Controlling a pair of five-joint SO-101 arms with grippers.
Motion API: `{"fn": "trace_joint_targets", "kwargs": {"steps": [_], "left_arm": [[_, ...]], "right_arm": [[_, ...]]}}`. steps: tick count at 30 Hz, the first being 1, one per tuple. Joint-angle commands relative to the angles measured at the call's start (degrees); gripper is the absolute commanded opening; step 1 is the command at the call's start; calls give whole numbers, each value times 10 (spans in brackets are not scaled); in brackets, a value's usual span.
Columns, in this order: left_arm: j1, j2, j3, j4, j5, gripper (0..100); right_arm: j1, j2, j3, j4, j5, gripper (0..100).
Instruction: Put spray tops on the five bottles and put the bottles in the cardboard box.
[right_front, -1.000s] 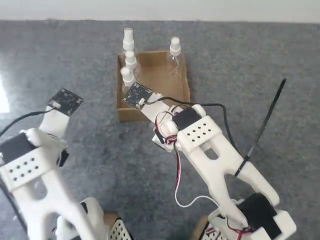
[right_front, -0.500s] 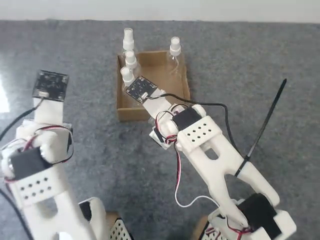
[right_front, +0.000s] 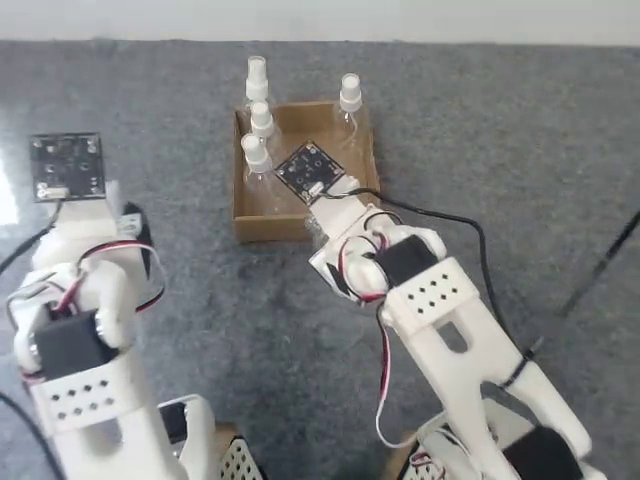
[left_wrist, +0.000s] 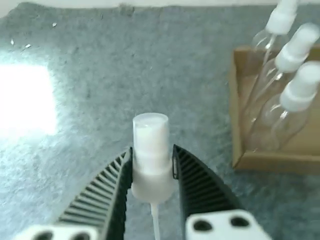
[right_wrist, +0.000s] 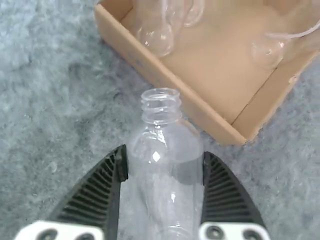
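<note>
Inside the cardboard box (right_front: 250, 228), capped bottles (right_front: 256, 160) stand upright. My right claw (right_wrist: 162, 162) is clamped on an uncapped bottle (right_wrist: 161, 125) just outside its wall, and my left claw (left_wrist: 151, 157) pinches a spray top (left_wrist: 150, 135) above the worktop (left_wrist: 100, 75).

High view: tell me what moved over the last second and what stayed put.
The left arm rose and moved forward; its left gripper holds a spray top between its fingers. The right arm turned its gripper a little, almost in place; the right gripper holds an uncapped bottle. The box and the four capped bottles stayed put.
</note>
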Motion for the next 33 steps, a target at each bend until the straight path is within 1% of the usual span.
{"fn": "trace_joint_targets", "kwargs": {"steps": [1, 6, 10, 14, 17, 20, 25, 28, 33], "left_arm": [[33, -16, -27, -47, 56, 13], [64, -17, -30, -78, 112, 13], [82, -17, -29, -115, 142, 13], [86, -19, -30, -120, 182, 13], [86, -59, -21, -127, 210, 13], [93, -121, 10, -155, 220, 13], [136, -207, 93, -195, 217, 13], [136, -245, 126, -209, 219, 13], [138, -300, 153, -208, 228, 13]], "right_arm": [[7, -54, 13, -33, -6, 84], [7, -94, 67, -87, -6, 84], [7, -125, 99, -115, -7, 84], [7, -159, 127, -132, -7, 87], [6, -187, 148, -144, -7, 87], [7, -217, 175, -165, -7, 84], [5, -269, 229, -215, -7, 84], [4, -293, 252, -238, -7, 84], [3, -307, 283, -284, -6, 87]]}}
